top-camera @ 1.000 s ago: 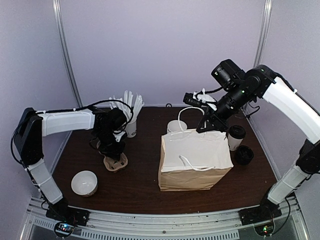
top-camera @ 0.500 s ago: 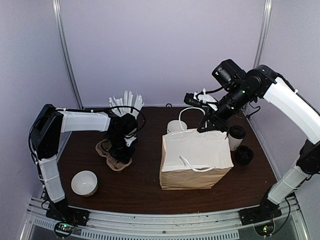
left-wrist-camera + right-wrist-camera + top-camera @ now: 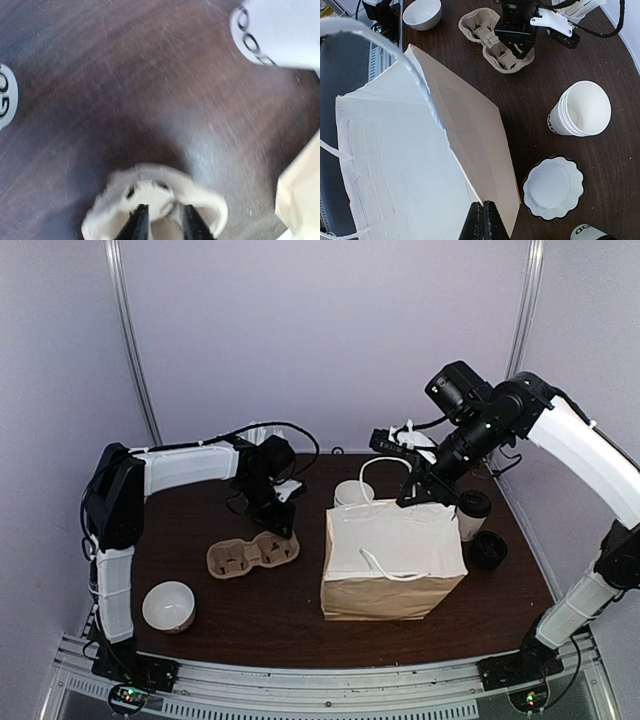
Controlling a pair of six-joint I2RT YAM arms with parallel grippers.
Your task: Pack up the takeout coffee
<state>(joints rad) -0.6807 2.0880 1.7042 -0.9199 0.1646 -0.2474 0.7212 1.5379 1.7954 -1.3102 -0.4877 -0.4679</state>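
Observation:
The takeout coffee (image 3: 472, 514), a white cup with a black domed lid, stands on the table just right of the paper bag (image 3: 392, 562). My right gripper (image 3: 414, 497) is shut on the bag's back rim; in the right wrist view its tips (image 3: 482, 223) pinch the bag's edge (image 3: 420, 150). My left gripper (image 3: 284, 528) is opening at the right end of a brown pulp cup carrier (image 3: 250, 556), left of the bag. In the left wrist view the carrier (image 3: 155, 192) is blurred between the fingers (image 3: 139, 226).
A stack of lidless white cups (image 3: 352, 492) stands behind the bag and also shows in the right wrist view (image 3: 582, 107). Black lids (image 3: 488, 550) lie right of the bag. A white bowl (image 3: 168, 605) sits front left. A scalloped dark-rimmed disc (image 3: 552, 187) lies by the bag.
My left gripper has moved right and toward the back, dragging the cup carrier from the left side toward the bag. The right gripper and the bag have not moved.

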